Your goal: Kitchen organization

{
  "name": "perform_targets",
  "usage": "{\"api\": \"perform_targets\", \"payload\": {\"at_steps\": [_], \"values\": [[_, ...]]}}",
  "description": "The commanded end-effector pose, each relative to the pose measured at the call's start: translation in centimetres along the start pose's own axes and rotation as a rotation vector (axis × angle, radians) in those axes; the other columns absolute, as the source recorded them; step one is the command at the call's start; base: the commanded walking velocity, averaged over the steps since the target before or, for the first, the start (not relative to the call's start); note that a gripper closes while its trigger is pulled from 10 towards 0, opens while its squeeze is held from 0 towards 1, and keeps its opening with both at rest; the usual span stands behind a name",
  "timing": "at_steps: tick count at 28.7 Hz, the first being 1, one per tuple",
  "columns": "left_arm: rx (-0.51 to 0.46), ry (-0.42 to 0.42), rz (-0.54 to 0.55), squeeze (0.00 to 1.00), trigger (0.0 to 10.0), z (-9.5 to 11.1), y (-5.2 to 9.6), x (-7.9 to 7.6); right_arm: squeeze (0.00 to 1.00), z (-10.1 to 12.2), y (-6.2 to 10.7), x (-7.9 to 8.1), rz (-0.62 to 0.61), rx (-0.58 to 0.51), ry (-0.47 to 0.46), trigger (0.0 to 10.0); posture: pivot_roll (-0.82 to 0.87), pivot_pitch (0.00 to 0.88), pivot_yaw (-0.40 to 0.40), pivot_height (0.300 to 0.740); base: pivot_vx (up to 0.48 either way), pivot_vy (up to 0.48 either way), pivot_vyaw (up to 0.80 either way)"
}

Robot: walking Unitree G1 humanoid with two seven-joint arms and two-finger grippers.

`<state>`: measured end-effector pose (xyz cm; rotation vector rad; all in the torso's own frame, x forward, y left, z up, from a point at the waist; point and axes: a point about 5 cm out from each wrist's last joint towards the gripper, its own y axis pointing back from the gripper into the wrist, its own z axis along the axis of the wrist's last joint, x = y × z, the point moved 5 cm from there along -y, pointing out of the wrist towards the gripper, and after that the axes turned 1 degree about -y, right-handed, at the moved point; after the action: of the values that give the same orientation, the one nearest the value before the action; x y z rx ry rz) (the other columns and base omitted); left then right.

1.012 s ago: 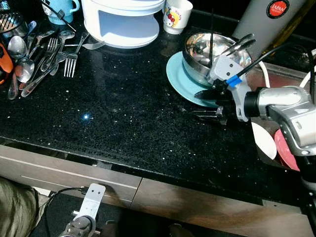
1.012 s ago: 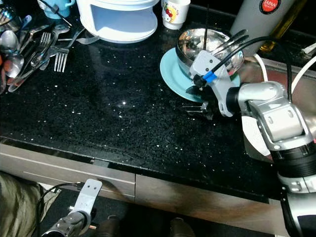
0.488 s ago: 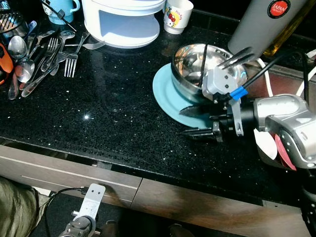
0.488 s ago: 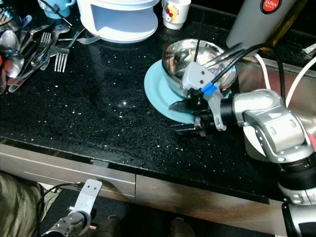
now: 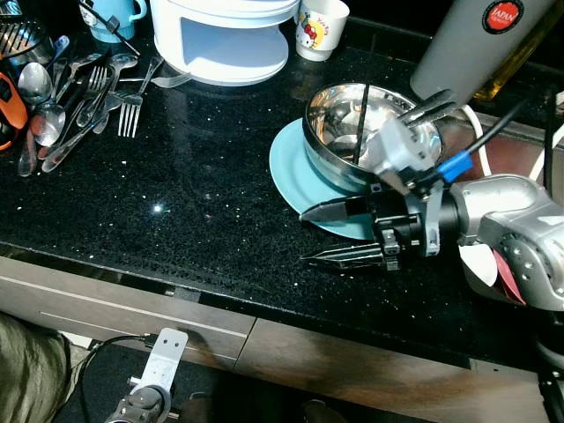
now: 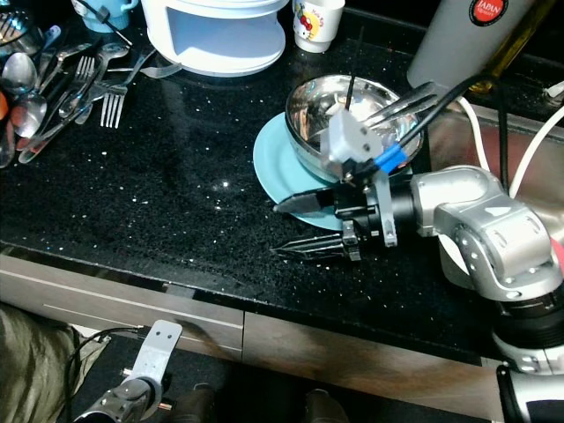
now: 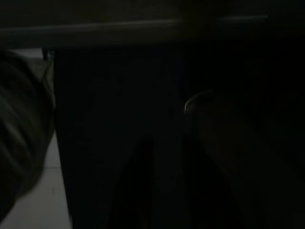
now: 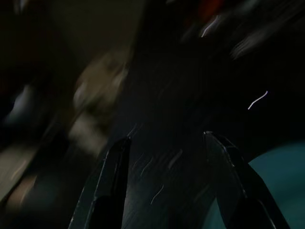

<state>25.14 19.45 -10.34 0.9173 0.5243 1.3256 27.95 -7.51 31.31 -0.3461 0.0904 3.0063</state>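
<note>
A teal plate lies on the black speckled counter, and a steel bowl holding a few utensils stands on it. My right gripper hovers low at the plate's front edge and points left. It is open with nothing between its fingers; one finger lies over the plate's rim, the other over bare counter. In the right wrist view the two fingers are spread apart, with the teal plate beside one of them. My left arm hangs idle below the counter's front edge.
Loose forks and spoons lie at the far left. A white rack, a cartoon mug and a blue mug line the back. A grey flask stands behind the bowl. At the right, the sink holds a white plate.
The plate with the bowl has slid left along the counter. My right gripper has swung to point left and its fingers now stand wider apart.
</note>
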Motion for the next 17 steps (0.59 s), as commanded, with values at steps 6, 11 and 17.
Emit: {"api": "perform_targets", "payload": {"at_steps": [6,11,17], "values": [[0.041,-0.009,-0.017,0.00,10.0,-1.3,0.1,-0.6,0.00,3.7,-0.1,-7.7,-0.458,-0.225,-0.047,10.0,0.04,0.202,-0.074,0.740,0.000,0.000,0.00],[0.041,-0.005,-0.015,0.00,10.0,-1.3,0.1,-0.7,0.00,3.2,0.3,-11.6,-0.699,-0.173,-0.048,10.0,0.05,0.205,-0.079,0.740,0.000,0.000,0.00],[0.040,0.001,-0.015,0.00,10.0,-1.2,0.0,-0.8,0.00,4.1,3.3,-14.0,-0.900,-0.105,-0.001,10.0,0.04,0.206,-0.081,0.740,0.000,0.000,0.00]]}}
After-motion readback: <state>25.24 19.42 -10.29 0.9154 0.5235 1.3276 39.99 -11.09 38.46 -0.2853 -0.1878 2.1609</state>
